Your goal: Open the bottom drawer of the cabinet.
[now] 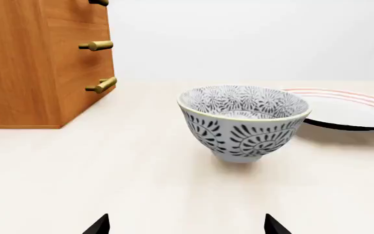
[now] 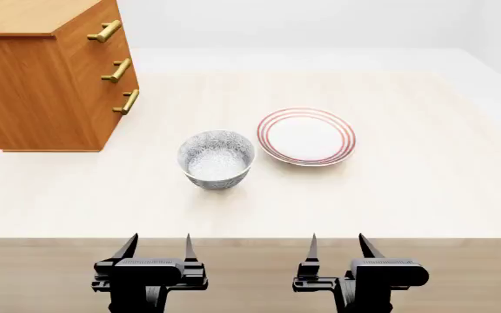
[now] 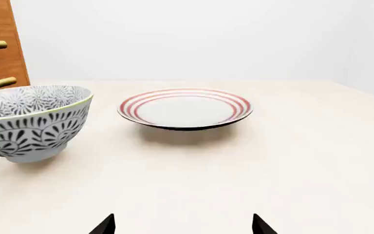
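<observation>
The orange-brown wooden cabinet point(image 2: 33, 78) stands at the table's far left with three brass-handled drawers, all shut. The bottom drawer point(image 2: 122, 111) is the lowest, its brass bar handle point(image 2: 127, 102) facing right. It also shows in the left wrist view point(image 1: 76, 95), handle point(image 1: 102, 85). My left gripper point(image 2: 159, 244) and right gripper point(image 2: 338, 244) hang open and empty at the table's near edge, far from the cabinet. Each wrist view shows only its own two fingertips, the left gripper point(image 1: 187, 225) and the right gripper point(image 3: 183, 225).
A grey patterned bowl point(image 2: 216, 158) sits mid-table ahead and to the right of my left gripper. A white plate with red rings point(image 2: 306, 136) lies to its right. The pale wooden table point(image 2: 407, 189) ends just in front of the grippers.
</observation>
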Tool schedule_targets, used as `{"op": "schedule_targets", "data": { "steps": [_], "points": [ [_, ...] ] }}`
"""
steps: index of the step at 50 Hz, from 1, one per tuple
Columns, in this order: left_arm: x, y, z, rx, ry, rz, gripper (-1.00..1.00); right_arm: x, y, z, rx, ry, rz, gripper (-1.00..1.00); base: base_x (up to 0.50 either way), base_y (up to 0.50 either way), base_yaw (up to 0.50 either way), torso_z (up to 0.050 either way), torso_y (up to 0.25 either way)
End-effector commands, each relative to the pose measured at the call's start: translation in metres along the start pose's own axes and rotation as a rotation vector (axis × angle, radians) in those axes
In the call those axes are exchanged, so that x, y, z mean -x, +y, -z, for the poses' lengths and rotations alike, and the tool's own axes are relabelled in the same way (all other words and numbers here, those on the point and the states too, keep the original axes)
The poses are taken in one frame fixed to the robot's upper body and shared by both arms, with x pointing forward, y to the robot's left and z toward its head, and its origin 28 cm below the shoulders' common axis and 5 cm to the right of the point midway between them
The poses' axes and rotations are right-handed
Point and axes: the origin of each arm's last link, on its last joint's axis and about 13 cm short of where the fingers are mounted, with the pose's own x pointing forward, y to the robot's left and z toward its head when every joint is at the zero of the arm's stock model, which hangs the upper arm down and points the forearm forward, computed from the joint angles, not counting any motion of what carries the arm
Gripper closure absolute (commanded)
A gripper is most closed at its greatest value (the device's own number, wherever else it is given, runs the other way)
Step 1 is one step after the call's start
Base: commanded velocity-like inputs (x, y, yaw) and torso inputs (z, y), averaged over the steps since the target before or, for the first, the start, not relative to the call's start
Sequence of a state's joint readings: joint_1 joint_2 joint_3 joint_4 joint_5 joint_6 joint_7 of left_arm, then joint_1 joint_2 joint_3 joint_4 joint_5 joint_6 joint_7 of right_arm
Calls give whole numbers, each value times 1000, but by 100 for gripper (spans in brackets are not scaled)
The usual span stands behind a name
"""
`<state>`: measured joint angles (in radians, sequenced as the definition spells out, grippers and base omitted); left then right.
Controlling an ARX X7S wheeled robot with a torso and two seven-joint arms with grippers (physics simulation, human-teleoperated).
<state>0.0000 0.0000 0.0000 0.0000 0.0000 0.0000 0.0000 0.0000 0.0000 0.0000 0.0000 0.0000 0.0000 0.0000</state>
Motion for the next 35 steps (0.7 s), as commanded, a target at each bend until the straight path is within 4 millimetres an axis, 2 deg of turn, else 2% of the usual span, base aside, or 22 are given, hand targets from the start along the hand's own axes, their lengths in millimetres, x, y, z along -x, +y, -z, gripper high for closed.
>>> {"op": "schedule_targets", "data": {
  "steps": [1, 10, 23, 33, 35],
  "points": [
    [-1, 0, 0, 0, -3, 0, -100, -2, 0, -1, 28, 27, 19, -100, 0, 0, 0, 0, 0],
    [-1, 0, 1, -6, 3, 4, -100, -2, 2, 2, 51, 16, 21, -100, 0, 0, 0, 0, 0],
    [-1, 1, 2, -18, 2, 3, -100, -2, 3, 4, 46, 35, 12, -100, 0, 493, 0, 0, 0],
    [-1, 1, 2, -24, 5, 1, -100, -2, 3, 3, 37, 45, 8, -100, 0, 0, 0, 0, 0],
    [-1, 1, 2, -23, 4, 0, -100, -2, 3, 5, 24, 42, -7, -100, 0, -500, 0, 0, 0]
  ]
}}
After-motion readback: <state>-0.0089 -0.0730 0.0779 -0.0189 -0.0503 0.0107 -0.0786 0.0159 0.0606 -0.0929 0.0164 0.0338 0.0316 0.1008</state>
